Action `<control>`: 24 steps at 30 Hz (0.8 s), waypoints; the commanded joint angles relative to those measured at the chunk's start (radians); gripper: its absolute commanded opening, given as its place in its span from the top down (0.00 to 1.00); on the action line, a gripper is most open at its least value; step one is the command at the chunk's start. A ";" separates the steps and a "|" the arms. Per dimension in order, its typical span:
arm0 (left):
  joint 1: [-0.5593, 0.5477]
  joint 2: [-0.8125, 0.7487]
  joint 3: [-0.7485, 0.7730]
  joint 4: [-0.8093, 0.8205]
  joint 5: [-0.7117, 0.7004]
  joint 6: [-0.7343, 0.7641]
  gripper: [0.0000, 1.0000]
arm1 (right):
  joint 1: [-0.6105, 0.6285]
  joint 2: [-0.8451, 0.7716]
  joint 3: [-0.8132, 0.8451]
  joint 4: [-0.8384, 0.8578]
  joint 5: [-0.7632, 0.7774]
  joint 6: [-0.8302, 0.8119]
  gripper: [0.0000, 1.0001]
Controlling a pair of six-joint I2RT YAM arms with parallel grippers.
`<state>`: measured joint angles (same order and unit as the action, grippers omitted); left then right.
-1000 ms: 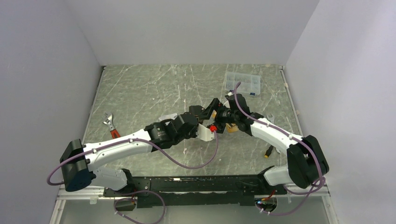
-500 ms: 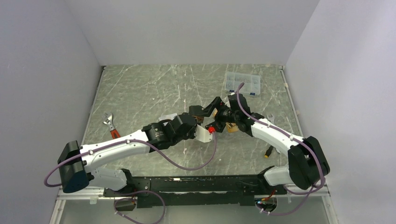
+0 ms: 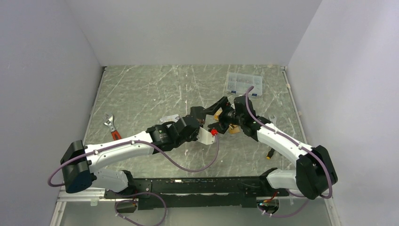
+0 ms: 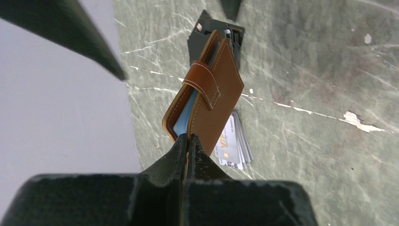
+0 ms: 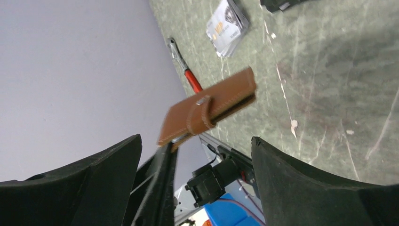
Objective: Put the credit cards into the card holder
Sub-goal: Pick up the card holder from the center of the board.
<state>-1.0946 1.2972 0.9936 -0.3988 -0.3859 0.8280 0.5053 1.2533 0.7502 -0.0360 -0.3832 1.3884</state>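
Movement over the last second belongs to the right arm (image 3: 282,141): its elbow has swung outward and its wrist has shifted a little, while the left arm (image 3: 122,150) has barely stirred. That looks like the right side re-aiming at the holder (image 4: 207,99) rather than grasping it. No card has gone in yet. The holder is folded, with its tab wrapped over the edge, so I judge it must be opened before any card can be slotted.

Left gripper (image 4: 188,141) is pinched fully closed on the holder's near corner. It holds the holder tilted off the table (image 4: 320,70), with a sliver of pale blue lining showing between the covers. Right gripper (image 5: 195,141) stands wide, with a finger to either side of the holder in its own view. It grips nothing and touches nothing that I can see.

Silver cards (image 4: 233,141) lie fanned on the table just under the holder, and black cards (image 4: 198,40) lie just beyond its far end. A red-handled wrench (image 5: 186,70) lies well apart from the holder. I cannot pick out any orange-gold cards with certainty.
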 commanded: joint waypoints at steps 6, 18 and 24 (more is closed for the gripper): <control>-0.006 0.031 0.069 0.124 -0.074 0.018 1.00 | 0.043 -0.015 -0.079 0.045 0.117 0.221 0.16; -0.015 0.036 0.072 0.105 -0.058 0.001 1.00 | 0.049 0.079 0.015 0.055 0.183 0.253 0.27; -0.016 0.045 0.069 0.103 -0.061 -0.011 1.00 | 0.053 0.106 0.053 0.053 0.174 0.254 0.22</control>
<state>-1.1034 1.3399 1.0214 -0.3260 -0.4404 0.8394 0.5552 1.3434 0.7502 -0.0154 -0.2096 1.6054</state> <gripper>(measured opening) 0.017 0.768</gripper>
